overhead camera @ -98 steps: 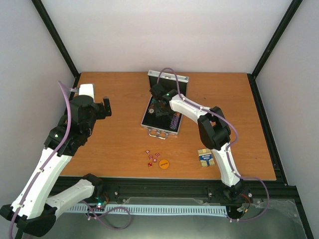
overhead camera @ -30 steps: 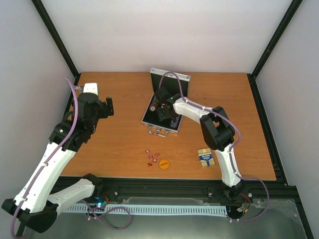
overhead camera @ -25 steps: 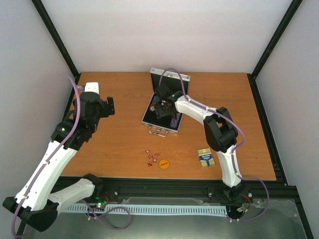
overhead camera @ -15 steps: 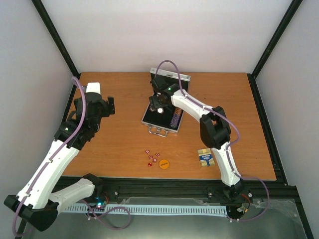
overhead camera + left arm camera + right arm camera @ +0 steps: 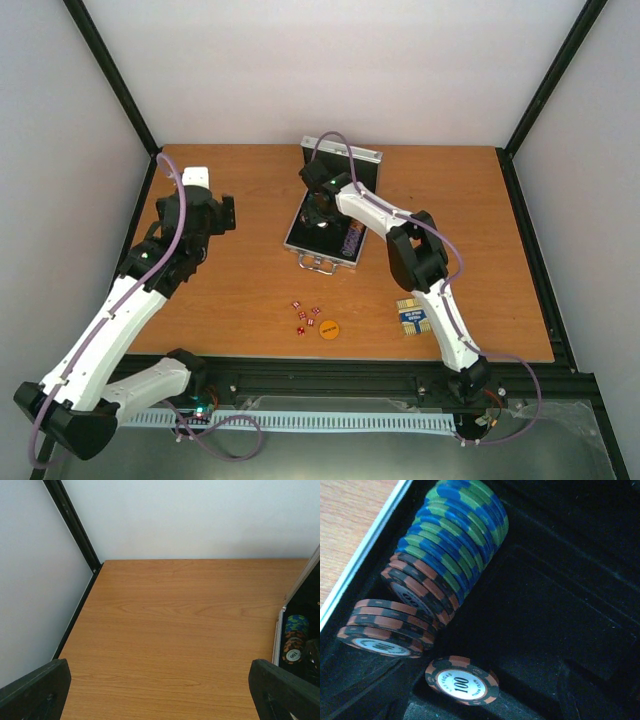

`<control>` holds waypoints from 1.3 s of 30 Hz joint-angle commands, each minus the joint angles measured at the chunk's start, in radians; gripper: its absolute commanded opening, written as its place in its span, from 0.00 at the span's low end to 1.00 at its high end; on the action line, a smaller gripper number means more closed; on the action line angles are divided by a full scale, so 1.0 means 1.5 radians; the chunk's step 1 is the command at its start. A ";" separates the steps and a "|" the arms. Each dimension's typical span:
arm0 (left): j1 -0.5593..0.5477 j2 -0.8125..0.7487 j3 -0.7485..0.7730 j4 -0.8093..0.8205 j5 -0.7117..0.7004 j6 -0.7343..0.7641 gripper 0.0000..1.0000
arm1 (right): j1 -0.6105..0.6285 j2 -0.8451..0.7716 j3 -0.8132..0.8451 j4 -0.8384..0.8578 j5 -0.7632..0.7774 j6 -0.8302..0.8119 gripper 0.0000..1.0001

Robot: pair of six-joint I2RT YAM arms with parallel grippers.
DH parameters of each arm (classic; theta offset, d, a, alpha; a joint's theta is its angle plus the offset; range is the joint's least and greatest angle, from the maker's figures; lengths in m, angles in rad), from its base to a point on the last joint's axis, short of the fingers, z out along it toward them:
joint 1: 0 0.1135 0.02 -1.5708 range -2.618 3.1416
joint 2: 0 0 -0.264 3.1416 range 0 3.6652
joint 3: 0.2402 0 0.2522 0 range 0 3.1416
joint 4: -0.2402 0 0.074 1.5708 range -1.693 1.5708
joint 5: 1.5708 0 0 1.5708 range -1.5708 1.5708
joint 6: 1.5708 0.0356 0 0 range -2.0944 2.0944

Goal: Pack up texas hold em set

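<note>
Nearest the arm bases, on the table [image 5: 230, 290] and well to the near side of the case [image 5: 298, 238], the red dice [image 5: 305, 315] lie in a loose cluster. The orange disc [image 5: 330, 328] is just beside them, and the card deck [image 5: 412, 316] lies off the case's near right corner. All three sit where they sat three seconds ago, and none is in the case.

The case lies open, with its lid [image 5: 352, 160] raised on the far side. The right gripper [image 5: 322, 205] hangs over the case's far-left part. A second ago it stood closer to the case's near edge, and the right elbow has since swung in toward the case. Its jaws are spread.

The right wrist view shows a leaning row of blue-and-green chips [image 5: 457, 540] against the black lining [image 5: 560, 595]. The row runs into brown-and-black chips [image 5: 412, 587], with a short flat stack [image 5: 382, 632] beside them. One single chip [image 5: 461, 681] marked 100 lies flat near that stack, not on it.

The left gripper [image 5: 159, 682] hovers left of the case, well apart from it, its fingers [image 5: 37, 690] spread wide and holding nothing. It has edged toward the case since three seconds ago.
</note>
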 commanded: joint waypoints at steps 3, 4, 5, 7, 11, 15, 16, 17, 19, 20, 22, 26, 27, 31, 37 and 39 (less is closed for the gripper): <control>0.003 0.007 0.007 0.025 -0.007 0.009 1.00 | -0.006 0.018 0.014 -0.008 0.003 0.005 0.81; 0.003 0.009 0.007 0.025 -0.007 0.009 1.00 | -0.007 0.018 0.010 -0.007 0.003 0.006 0.81; 0.003 0.009 0.007 0.025 -0.006 0.008 1.00 | -0.008 0.018 0.008 -0.005 0.002 0.006 0.81; 0.004 0.009 0.007 0.024 -0.006 0.007 1.00 | -0.010 0.019 0.001 0.001 0.000 0.006 0.81; 0.004 0.007 0.008 0.022 -0.007 0.004 1.00 | -0.015 0.024 -0.011 0.011 -0.002 0.007 0.80; 0.004 0.004 0.009 0.017 -0.010 0.003 1.00 | -0.020 0.029 -0.016 0.013 -0.008 0.008 0.71; 0.004 0.004 0.010 0.016 -0.011 0.003 1.00 | -0.021 0.028 -0.020 0.014 -0.010 0.009 0.68; 0.004 0.002 0.010 0.016 -0.011 0.002 1.00 | -0.021 0.028 -0.023 0.015 -0.011 0.008 0.67; 0.004 0.000 0.011 0.014 -0.012 0.000 1.00 | -0.021 0.026 -0.030 0.018 -0.015 0.007 0.67; 0.004 -0.001 0.011 0.013 -0.012 -0.001 1.00 | -0.021 0.026 -0.032 0.019 -0.017 0.007 0.67; 0.004 -0.003 0.012 0.011 -0.014 -0.004 1.00 | -0.021 0.025 -0.036 0.021 -0.022 0.007 0.63; 0.004 -0.004 0.013 0.009 -0.015 -0.005 1.00 | -0.022 0.015 -0.044 0.023 -0.023 0.006 0.55; 0.004 -0.005 0.014 0.008 -0.016 -0.005 1.00 | -0.022 0.011 -0.047 0.024 -0.021 0.006 0.52; 0.004 -0.004 0.016 0.008 -0.015 -0.007 1.00 | -0.024 -0.007 -0.059 0.026 -0.015 0.004 0.47; 0.004 -0.007 0.017 0.006 -0.017 -0.008 1.00 | -0.026 -0.032 -0.084 0.031 -0.017 0.002 0.40; 0.005 -0.008 0.017 0.005 -0.016 -0.009 1.00 | -0.026 -0.041 -0.094 0.032 -0.022 0.003 0.37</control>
